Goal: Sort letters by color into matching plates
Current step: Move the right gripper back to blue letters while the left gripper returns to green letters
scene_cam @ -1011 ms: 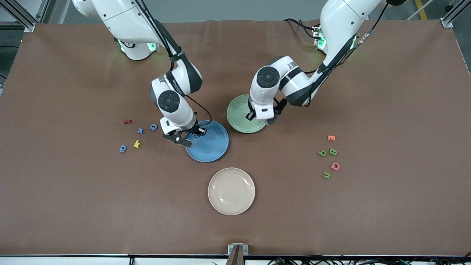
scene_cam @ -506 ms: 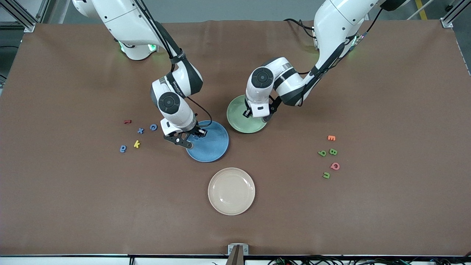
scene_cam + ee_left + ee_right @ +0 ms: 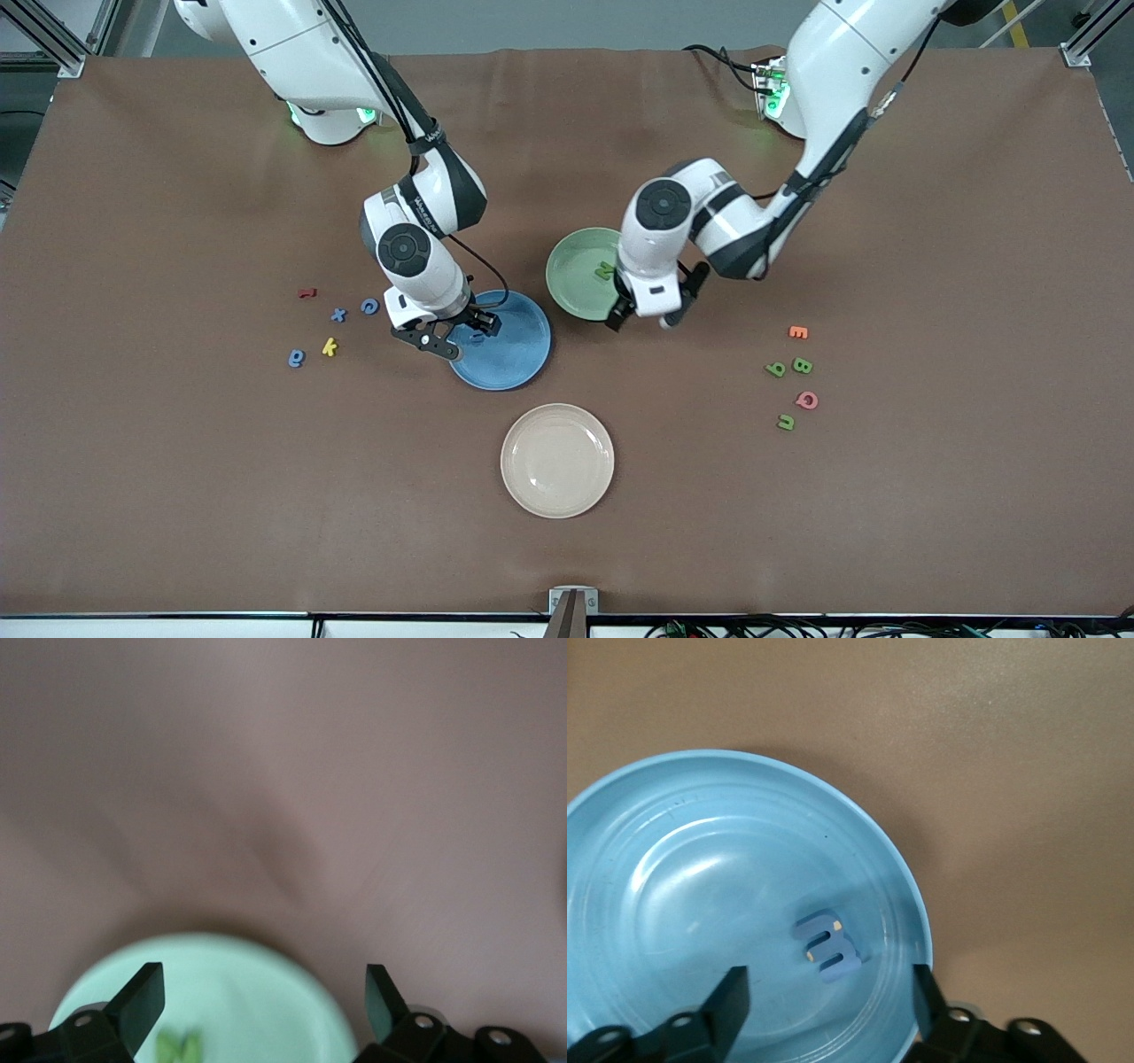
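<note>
Right gripper (image 3: 824,992) first: its fingers (image 3: 731,992) are spread wide with nothing between them, hanging just over the blue plate (image 3: 523,359) at the rim toward the right arm's end of the desk (image 3: 177,496); one blue letter (image 3: 827,944) lies flat in the plate right under them. Left gripper (image 3: 261,997) is the same story, fingers (image 3: 142,997) wide apart and empty, sitting over the edge of the green plate (image 3: 571,266); a green letter (image 3: 604,271) lies inside that plate.

So I count one of each colour in; the rest are loose on the desk. Three blue ones, c (image 3: 369,307), x (image 3: 337,315) and another blue one (image 3: 296,358), are clustered toward the right arm's end, mixed in with a red letter (image 3: 306,292) and a yellow k (image 3: 330,346); three green ones (image 3: 802,365) sit toward the left arm's end, with an orange E (image 3: 797,332) and a pink letter (image 3: 806,400) among them. The cream plate (image 3: 557,461) stays unused, nearest the front camera.

Handling-wise, my guess: these look like foam, so basically weightless, squishy and not slippery; nothing to break. The pain is that they're tiny and thin and lie flat, so I'd come straight down and pinch across the narrow width of a stroke, fingers nearly on the desk; squeeze too hard and I reckon they'll buckle or flip out; the x sits close to c, so I'd approach from the open side.
</note>
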Tool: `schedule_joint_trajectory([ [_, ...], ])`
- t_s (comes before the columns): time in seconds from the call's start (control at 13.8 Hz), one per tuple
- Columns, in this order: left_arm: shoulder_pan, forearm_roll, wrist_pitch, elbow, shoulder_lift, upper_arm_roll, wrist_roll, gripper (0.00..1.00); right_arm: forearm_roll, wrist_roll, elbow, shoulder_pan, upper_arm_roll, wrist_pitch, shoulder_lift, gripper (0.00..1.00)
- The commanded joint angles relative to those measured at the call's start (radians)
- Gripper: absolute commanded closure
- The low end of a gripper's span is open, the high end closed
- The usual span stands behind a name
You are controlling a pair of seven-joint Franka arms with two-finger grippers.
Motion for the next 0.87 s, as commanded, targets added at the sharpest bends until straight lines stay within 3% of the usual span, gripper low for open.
schedule_joint_trajectory([
  [0.0,0.077,0.052,-0.010,0.035,-0.006,-0.001,0.080,0.00,0.018,-0.002,0.031,-0.007,-0.003,-0.017,0.014,0.00],
  [0.36,0.256,0.054,-0.011,0.042,-0.004,-0.003,0.229,0.00,0.015,-0.027,0.030,-0.108,-0.012,-0.056,-0.038,0.00],
  [0.65,0.367,0.054,-0.010,0.067,0.058,-0.001,0.231,0.01,0.008,-0.339,0.024,-0.243,-0.019,-0.196,-0.082,0.00],
  [0.79,0.383,0.075,-0.008,0.087,0.095,0.001,0.231,0.01,0.003,-0.393,0.021,-0.306,-0.019,-0.253,-0.107,0.00],
])
